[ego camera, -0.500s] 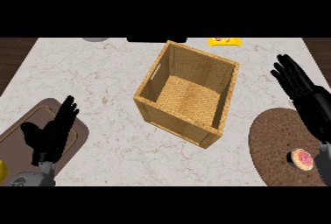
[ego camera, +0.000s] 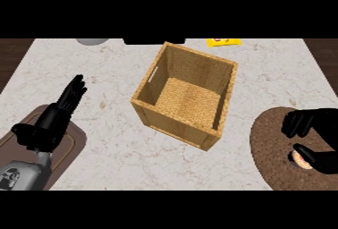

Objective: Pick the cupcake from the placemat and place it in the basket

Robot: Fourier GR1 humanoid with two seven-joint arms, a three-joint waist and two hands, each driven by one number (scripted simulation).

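Two black hands show at the near edge of the counter (ego camera: 119, 152). The right hand (ego camera: 315, 138) is low on the right, over the round brown placemat (ego camera: 271, 152). Its fingers and thumb bend down around the cupcake (ego camera: 302, 159). Only a small pink and tan bit of the cupcake peeks out under the hand. The cupcake sits on the placemat, not in the air. I cannot tell if the fingers touch it or are just beside it, so the hand looks half closed around it, not squeezed tight.

The left hand (ego camera: 56, 116) is on the left side, resting with its fingers straight and open. It holds nothing. A long dark mat (ego camera: 69, 150) lies under it.

So the step now looks like the grab. Next, the right hand would need to close on the cupcake, lift it up, and carry it left to the basket.

Farther back, in the middle, stands the wooden basket (ego camera: 148, 96). It is open on top and nothing shows inside. It is well apart from the cupcake.

At the far edge lie a yellow pack (ego camera: 223, 42), a grey round thing (ego camera: 92, 41) and a black thing (ego camera: 153, 40). The marks on the yellow pack are too small to read.
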